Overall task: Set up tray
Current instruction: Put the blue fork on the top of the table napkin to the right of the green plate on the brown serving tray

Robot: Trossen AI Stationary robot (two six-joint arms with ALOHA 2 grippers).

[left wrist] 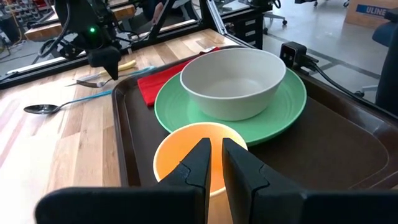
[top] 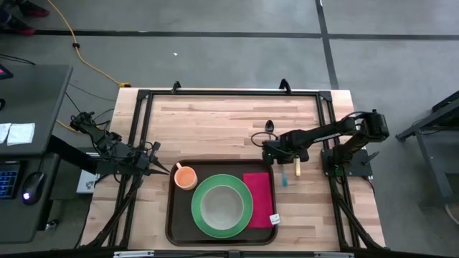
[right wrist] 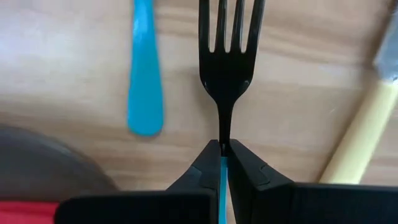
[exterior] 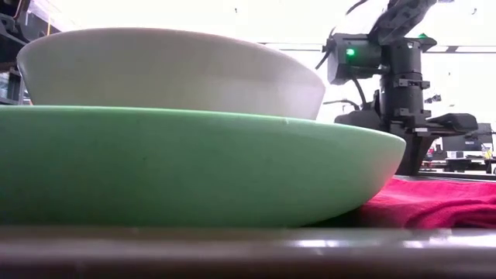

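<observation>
The dark brown tray (top: 174, 215) holds a green plate (top: 244, 215) with a white bowl (top: 221, 206) on it. A red napkin (top: 258, 197) and an orange cup (top: 185, 177) also lie in the tray. Right of the tray's far corner, my right gripper (top: 272, 153) points down, shut on a blue-handled fork (right wrist: 227, 56). A blue-handled spoon (left wrist: 38, 109) and a yellow-handled knife (top: 297, 167) lie on the wood beside it. My left gripper (left wrist: 216, 152) hovers at the tray's left edge, just short of the cup (left wrist: 186, 140). Its fingers are a narrow slit apart, with nothing between them. My right gripper pinches the fork at its thin neck (right wrist: 224, 132), where the metal meets the blue handle, between its two fingers (right wrist: 205, 167). The fingers come from above and lie across the fork. The fork lies level, tines toward the table's far edge. Whether it is clear of the wood I cannot tell.
The spoon's blue handle (right wrist: 144, 74) lies beside the fork, and the knife's yellow handle (right wrist: 357, 140) is on its other side. Bare wood (top: 215, 122) stretches beyond the tray toward the far edge. A black frame (top: 229, 93) runs around the table.
</observation>
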